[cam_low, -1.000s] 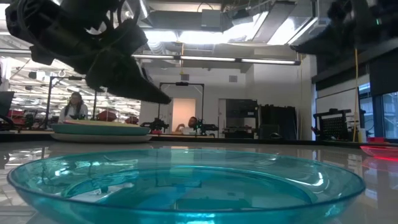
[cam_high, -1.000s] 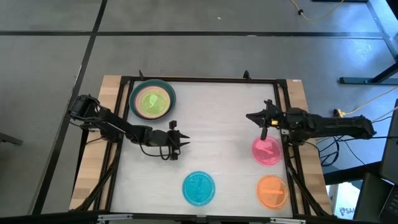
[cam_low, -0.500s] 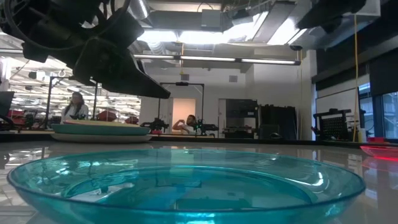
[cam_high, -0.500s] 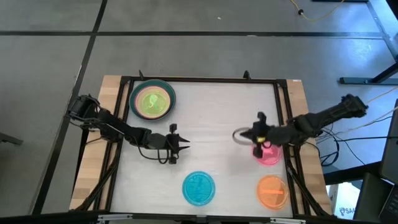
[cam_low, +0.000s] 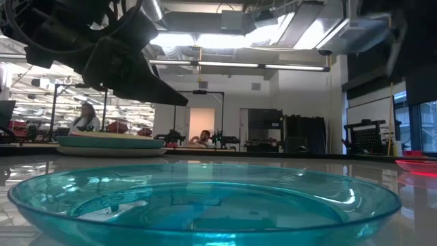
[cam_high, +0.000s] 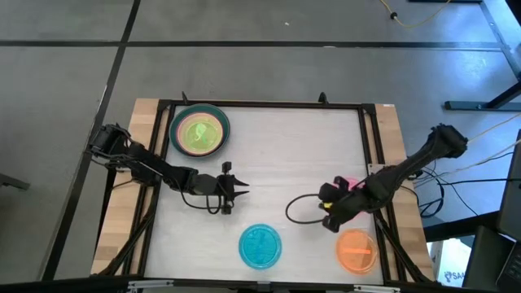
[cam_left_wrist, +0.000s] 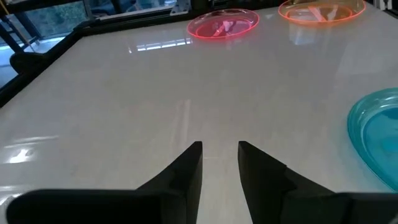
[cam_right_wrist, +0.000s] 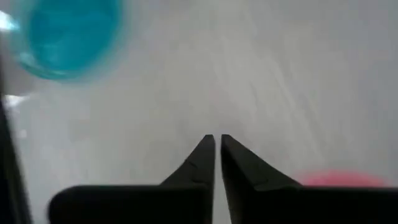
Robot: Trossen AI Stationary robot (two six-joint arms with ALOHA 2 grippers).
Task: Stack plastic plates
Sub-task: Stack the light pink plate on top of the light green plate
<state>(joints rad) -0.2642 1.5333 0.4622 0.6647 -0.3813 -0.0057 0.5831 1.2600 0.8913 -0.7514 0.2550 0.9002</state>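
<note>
High view: mid-stack, right end effector well above table beside pink plate, fingers nearly together, apparently empty. Left end effector narrow, idle mid-surface. Next: grip pink rim, carry toward stack. Cyan plate, orange plate near front.

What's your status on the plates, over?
Left claw slightly open, empty. Right claw shut, empty, over bare table. Pink round plastic plate, cyan round plastic plate, orange round plastic plate unstacked. Nothing blocking.

See-thru cyan round plastic plate, orange round plastic plate, pink round plastic plate. Stack: light green plate on top, teal green rim under. Table w/ pale whitish top. Both arms dark.
</note>
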